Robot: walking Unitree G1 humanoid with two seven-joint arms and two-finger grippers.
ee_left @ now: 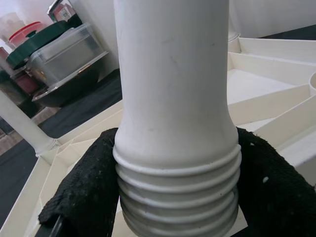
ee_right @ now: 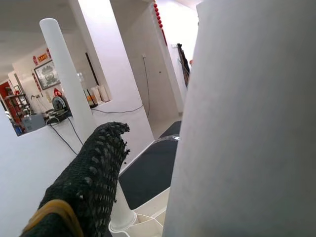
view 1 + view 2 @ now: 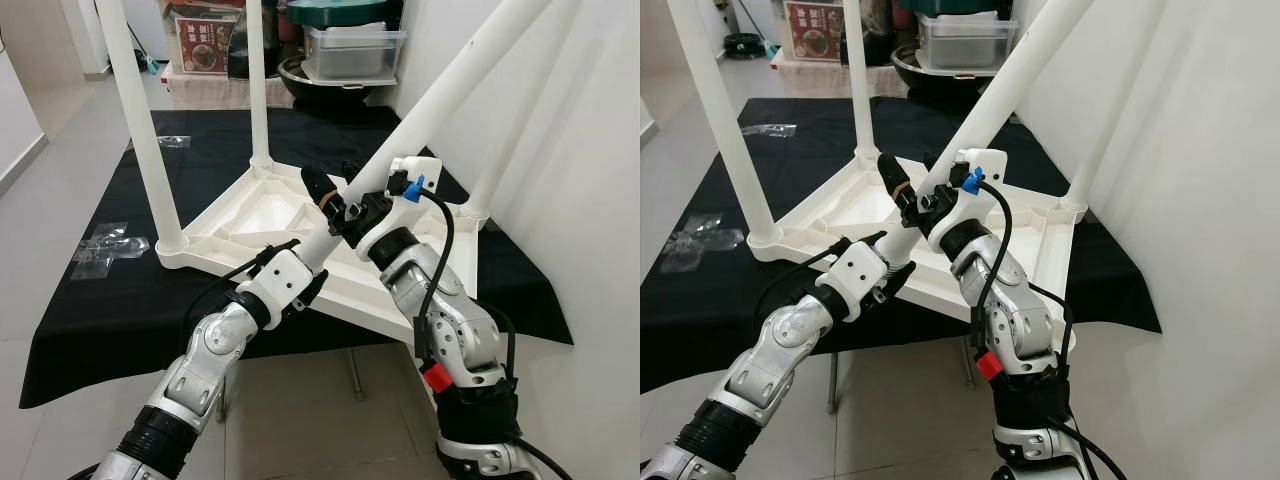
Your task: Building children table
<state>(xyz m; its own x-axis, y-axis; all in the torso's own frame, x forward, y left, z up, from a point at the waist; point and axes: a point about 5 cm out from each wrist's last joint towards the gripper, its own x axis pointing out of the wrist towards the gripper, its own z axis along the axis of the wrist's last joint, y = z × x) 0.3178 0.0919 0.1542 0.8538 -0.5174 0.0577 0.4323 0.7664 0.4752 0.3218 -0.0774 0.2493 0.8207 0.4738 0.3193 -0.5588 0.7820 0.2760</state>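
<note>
You can see print on the red box (image 3: 203, 45) at the back. Its characters are too small to read.

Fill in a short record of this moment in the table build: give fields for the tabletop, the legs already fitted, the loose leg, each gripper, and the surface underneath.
tabletop: white tabletop lying upside down, ribbed underside up
fitted legs: three white legs standing upright in corner sockets
loose leg: fourth leg held tilted, threaded end not yet in a socket
left gripper: left gripper shut on the fourth leg at the threads
right gripper: right gripper beside the same leg; grip unclear
surface: black cloth
</note>
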